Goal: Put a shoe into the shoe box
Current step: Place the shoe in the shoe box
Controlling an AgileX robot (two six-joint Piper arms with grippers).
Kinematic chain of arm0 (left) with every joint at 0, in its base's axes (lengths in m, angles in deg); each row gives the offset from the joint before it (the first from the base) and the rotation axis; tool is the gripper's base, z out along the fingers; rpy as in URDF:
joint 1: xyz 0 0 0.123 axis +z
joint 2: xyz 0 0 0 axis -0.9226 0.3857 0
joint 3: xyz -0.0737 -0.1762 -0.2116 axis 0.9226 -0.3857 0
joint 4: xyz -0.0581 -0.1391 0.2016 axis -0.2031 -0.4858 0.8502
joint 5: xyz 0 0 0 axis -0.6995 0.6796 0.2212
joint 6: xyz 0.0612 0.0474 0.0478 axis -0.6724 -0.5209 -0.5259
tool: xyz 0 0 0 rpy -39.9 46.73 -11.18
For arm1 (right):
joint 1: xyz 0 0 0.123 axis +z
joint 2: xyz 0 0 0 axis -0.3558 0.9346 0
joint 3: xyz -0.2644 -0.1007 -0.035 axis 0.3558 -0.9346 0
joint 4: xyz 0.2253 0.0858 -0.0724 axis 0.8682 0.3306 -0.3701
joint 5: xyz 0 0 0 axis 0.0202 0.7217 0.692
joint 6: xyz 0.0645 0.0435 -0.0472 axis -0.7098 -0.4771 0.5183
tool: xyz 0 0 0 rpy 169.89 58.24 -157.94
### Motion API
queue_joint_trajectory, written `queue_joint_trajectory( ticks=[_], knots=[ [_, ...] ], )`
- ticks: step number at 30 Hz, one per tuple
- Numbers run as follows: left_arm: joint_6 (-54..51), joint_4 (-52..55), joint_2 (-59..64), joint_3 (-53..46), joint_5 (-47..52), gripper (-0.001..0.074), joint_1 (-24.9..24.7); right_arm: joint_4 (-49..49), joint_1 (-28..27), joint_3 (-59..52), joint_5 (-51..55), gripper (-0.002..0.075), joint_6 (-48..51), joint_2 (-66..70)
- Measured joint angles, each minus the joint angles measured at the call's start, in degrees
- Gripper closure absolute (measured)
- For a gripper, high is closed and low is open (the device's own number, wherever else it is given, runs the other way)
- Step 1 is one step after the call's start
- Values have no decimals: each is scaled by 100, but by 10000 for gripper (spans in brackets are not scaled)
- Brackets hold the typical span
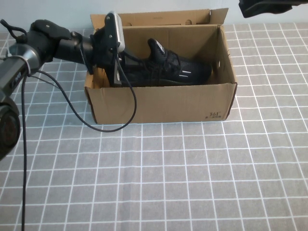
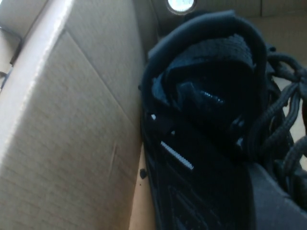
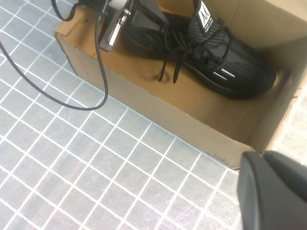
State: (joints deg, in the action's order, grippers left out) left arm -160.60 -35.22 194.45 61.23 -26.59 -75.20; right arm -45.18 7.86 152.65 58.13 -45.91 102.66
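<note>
Left gripper (image 1: 115,72), shut at the shoe (image 1: 178,70) laces inside the shoe box (image 1: 159,103); right gripper (image 1: 264,7) raised, state unclear.

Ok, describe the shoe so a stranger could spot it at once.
On the grid-patterned table stands an open brown shoe box. The shoe lies inside it, laces at the left gripper, which reaches into the box; the right gripper hangs beyond the box's far right corner. The shoe is black mesh with white side stripes.

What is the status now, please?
Left gripper inside shoe box at shoe laces. Right gripper raised beyond box's far right corner. Shoe lying in box. Nothing in the way.
</note>
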Motion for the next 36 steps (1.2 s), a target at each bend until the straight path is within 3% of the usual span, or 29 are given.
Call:
queue_joint_trajectory(
  ticks=[10,16,19,25,27,31,36],
  knots=[
    [5,0,0,3,-65,712,0,23,0,0,0,742,0,0],
    [1256,-25,-11,3,-331,702,-2,78,0,0,0,742,0,12],
    [1881,-56,-93,3,-487,636,-12,84,0,0,0,742,0,24],
    [2513,-75,-450,24,-920,373,-12,108,0,0,0,742,75,24],
    [2789,-18,-542,24,-976,333,-12,188,0,0,0,742,155,24],
    [3966,350,-735,24,-985,315,-12,291,0,0,0,742,252,24],
    [6978,1672,-1264,24,-972,339,-42,300,0,0,0,742,262,24]
  ],
)
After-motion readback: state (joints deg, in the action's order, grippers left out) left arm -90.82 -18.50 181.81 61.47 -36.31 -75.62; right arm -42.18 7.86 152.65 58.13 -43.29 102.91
